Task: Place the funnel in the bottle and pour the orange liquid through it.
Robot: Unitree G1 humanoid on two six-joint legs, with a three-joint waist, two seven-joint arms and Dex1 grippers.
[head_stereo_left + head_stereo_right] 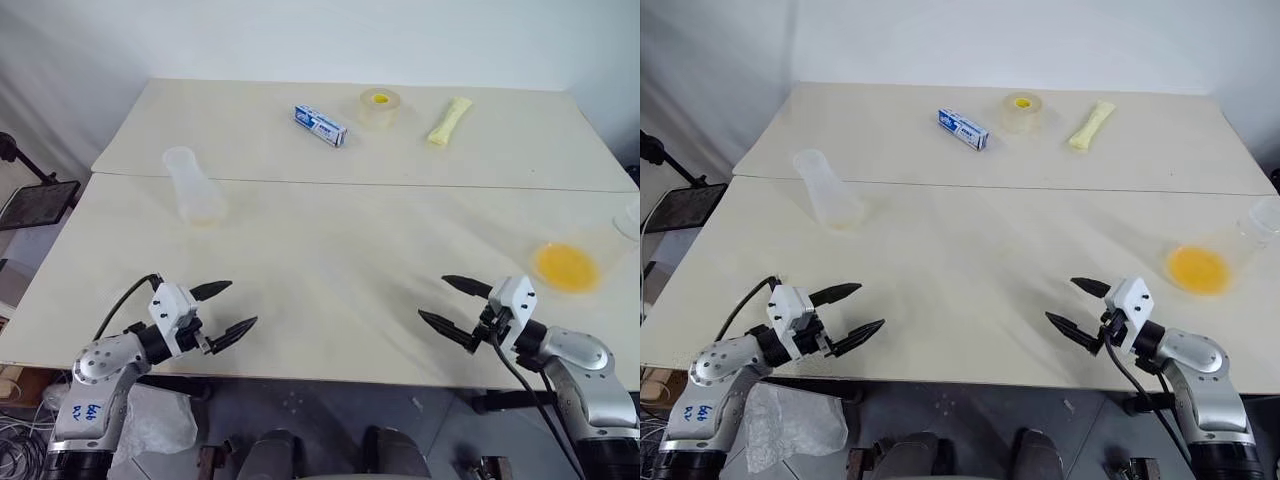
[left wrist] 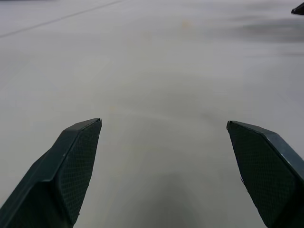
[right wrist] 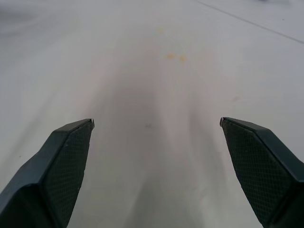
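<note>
Two grippers hang over the near edge of the pale wooden table (image 1: 330,240), both with black fingers spread wide and nothing between them: the left gripper (image 1: 225,311) near the table's left corner, the right gripper (image 1: 456,306) toward its right side. The translucent, near-colourless plastic bottle (image 1: 193,186) stands at mid-depth on the table's left half, well beyond the left gripper. The yellow-orange liquid (image 1: 566,267) sits as a small pool inside a clear round-bodied vessel (image 1: 590,258) near the table's right edge, just beyond the right gripper. Along the table's far side lie a small blue-and-white box (image 1: 320,125), a clear tape roll with a yellow centre (image 1: 380,107) and a pale yellow packet (image 1: 449,121). Bare tabletop lies between each gripper and its nearest vessel.
</note>
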